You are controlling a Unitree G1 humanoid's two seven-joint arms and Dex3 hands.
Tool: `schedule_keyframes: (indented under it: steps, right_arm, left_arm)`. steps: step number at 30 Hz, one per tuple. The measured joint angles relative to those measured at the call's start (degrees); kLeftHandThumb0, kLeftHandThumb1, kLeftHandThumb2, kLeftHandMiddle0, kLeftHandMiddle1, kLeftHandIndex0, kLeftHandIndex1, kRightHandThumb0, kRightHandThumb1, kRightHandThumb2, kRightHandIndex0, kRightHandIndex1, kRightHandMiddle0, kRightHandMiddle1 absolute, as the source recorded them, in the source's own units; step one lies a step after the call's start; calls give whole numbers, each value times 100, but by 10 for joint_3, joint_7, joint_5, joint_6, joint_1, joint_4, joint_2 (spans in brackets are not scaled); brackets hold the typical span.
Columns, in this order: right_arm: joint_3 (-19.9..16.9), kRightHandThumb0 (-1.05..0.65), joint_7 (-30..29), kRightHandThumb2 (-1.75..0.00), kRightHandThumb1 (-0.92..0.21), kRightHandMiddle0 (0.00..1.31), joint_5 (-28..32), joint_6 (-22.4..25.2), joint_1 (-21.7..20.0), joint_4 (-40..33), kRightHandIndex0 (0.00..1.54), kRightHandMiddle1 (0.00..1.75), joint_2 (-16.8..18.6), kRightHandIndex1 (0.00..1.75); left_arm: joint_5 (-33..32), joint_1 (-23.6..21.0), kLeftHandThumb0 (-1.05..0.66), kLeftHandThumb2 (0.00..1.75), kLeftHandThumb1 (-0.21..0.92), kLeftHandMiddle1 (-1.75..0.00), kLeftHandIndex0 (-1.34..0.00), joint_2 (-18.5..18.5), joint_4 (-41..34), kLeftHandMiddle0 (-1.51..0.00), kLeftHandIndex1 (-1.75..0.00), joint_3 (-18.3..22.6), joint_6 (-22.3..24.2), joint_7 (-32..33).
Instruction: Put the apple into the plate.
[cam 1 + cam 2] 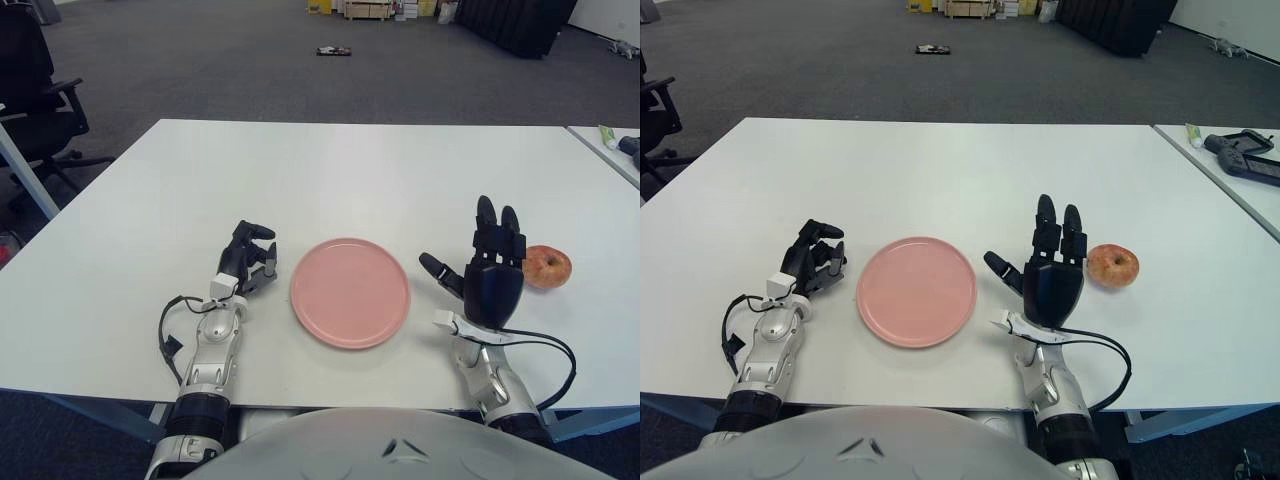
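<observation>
A red-yellow apple (547, 267) lies on the white table (350, 170) at the right. A pink plate (350, 292) sits in the middle near the front edge, with nothing on it. My right hand (488, 262) stands between plate and apple, just left of the apple, palm facing away from me with fingers spread, holding nothing. My left hand (247, 258) shows just left of the plate with fingers curled, holding nothing.
A second table (1230, 160) at the far right carries a dark device (1243, 153) and a small tube (1193, 133). An office chair (35, 90) stands at the far left. Boxes and a small object lie on the floor beyond.
</observation>
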Motion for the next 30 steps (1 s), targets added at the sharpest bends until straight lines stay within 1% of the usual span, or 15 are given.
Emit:
schedule_keyframes:
  steps: [3,6,11,14,17,20,24,30]
  right_arm:
    - [-7,-95,23,-33,-72,0,19,28,0,-9,0,0,-1,0]
    - [-15,-96,34,-33,-72,0,28,55,-5,-7,0,0,-4,0]
    - [-25,-98,14,-32,-73,0,32,87,-36,26,0,0,-15,0]
    - [-26,-98,-9,-32,-73,0,31,107,-52,34,0,0,-19,0]
    - [-26,-97,-27,-31,-72,0,32,122,-62,39,0,0,-19,0]
    - [-25,-96,-29,-31,-71,0,34,135,-69,39,0,0,-19,0]
    - [-29,-97,-24,-31,-72,0,46,154,-77,41,0,0,-19,0]
    - [-47,-100,8,-30,-73,0,73,194,-105,61,0,0,-24,0]
  left_arm:
    - [-1,0,-39,95,62,-175,-38,0,0,-55,-175,0,0,0]
    - [-4,0,-40,96,61,-175,-39,0,1,-57,-175,1,-2,-1]
    - [-6,0,-40,98,59,-175,-40,1,4,-59,-175,1,-7,-1]
    - [-9,0,-40,99,58,-175,-40,1,8,-58,-175,1,-14,-3]
    - [-9,0,-40,99,58,-175,-40,2,10,-56,-175,1,-18,-3]
    - [-9,0,-40,98,59,-175,-40,2,11,-55,-175,1,-19,-3]
    - [-9,0,-40,97,60,-175,-39,1,9,-53,-175,1,-16,-1]
    - [-8,0,-39,95,61,-175,-38,1,3,-52,-175,1,-5,1]
